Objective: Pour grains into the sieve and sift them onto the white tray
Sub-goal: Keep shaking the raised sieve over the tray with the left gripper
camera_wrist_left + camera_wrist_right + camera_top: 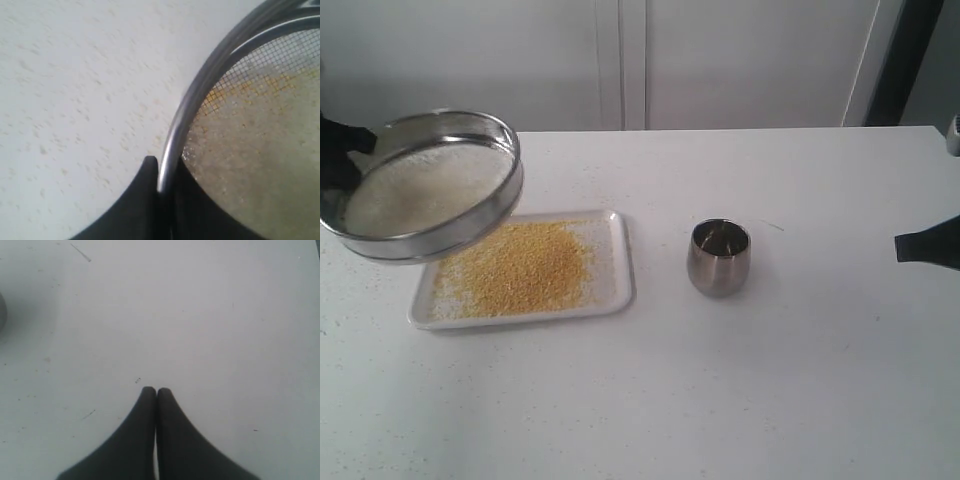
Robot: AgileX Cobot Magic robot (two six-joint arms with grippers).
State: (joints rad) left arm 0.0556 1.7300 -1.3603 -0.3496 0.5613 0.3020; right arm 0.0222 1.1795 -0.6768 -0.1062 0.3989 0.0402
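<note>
- My left gripper (161, 172) is clamped on the rim of the sieve (200, 85), one finger inside the steel ring and one outside. The jaws are nearly together, with just the thin wall between them.
- In the exterior view the left gripper (340, 150) is a black shape at the left edge. It is on the sieve's (425, 190) left side, and its fingers show in front of the ring.
- The sieve is off the table and slightly tilted, with its right side higher in the exterior view. It hangs over the far-left corner of the white tray (620, 270) and covers that corner from the camera.
- The sieve holds a whitish, rice-like layer of grains (420, 185) spread over the mesh.
- The left wrist view shows the wire mesh (260, 75) close up, with pale grains and a few yellow specks on it.
- The white tray lies flat on the white table (770, 380), left of centre.
- The tray holds a pile of golden-yellow grains (520, 268) filling most of it, with pale specks near the edges.
- A small steel cup (718, 258) stands upright to the right of the tray, apart from it. Its inside is dark, so I cannot tell what is in it.
- My right gripper (156, 390) has its fingers pressed together with nothing between them, above bare table.
- In the exterior view the right gripper (905, 245) is at the far right edge, well apart from the cup.
</note>
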